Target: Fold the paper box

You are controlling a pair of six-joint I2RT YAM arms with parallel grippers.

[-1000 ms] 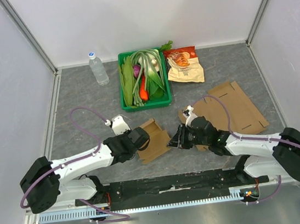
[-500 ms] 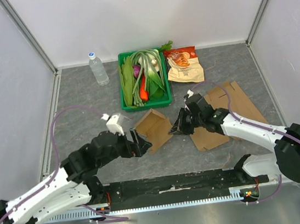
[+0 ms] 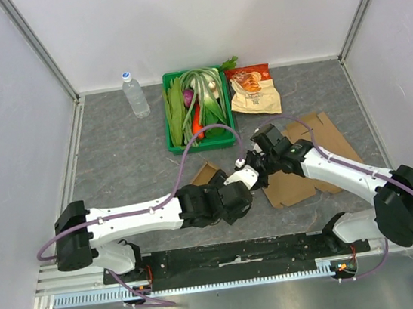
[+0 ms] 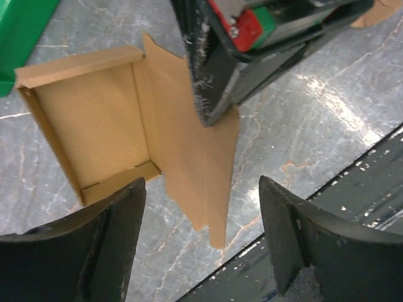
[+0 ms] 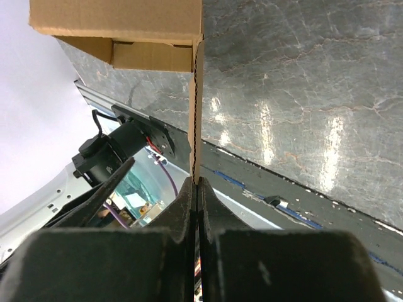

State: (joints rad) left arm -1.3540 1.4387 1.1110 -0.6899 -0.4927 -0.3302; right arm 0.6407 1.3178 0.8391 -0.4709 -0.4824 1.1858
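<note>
The paper box [image 4: 94, 119] is a brown cardboard tray with low folded walls and one long flap [image 4: 198, 170] sticking out. My right gripper [image 5: 196, 182] is shut on the edge of that flap [image 5: 195, 113], and the box body [image 5: 119, 22] hangs beyond it. In the left wrist view the right gripper [image 4: 239, 56] comes in from above onto the flap. My left gripper [image 4: 201, 242] is open, its fingers [image 4: 107, 245] straddling the flap's tip without touching it. From above, the left gripper [image 3: 236, 196] covers most of the box [image 3: 204, 174], and the right gripper [image 3: 254, 171] is beside it.
A flat cardboard sheet [image 3: 320, 147] lies under the right arm. At the back are a green crate of vegetables [image 3: 176, 139], a water bottle [image 3: 134, 94] and a snack bag [image 3: 253, 91]. A black rail [image 3: 235, 256] runs along the near edge.
My left arm let go of the box, opened, and swung right across the front, ending around the flap's tip. My right gripper shut on the flap and lifted a little.
</note>
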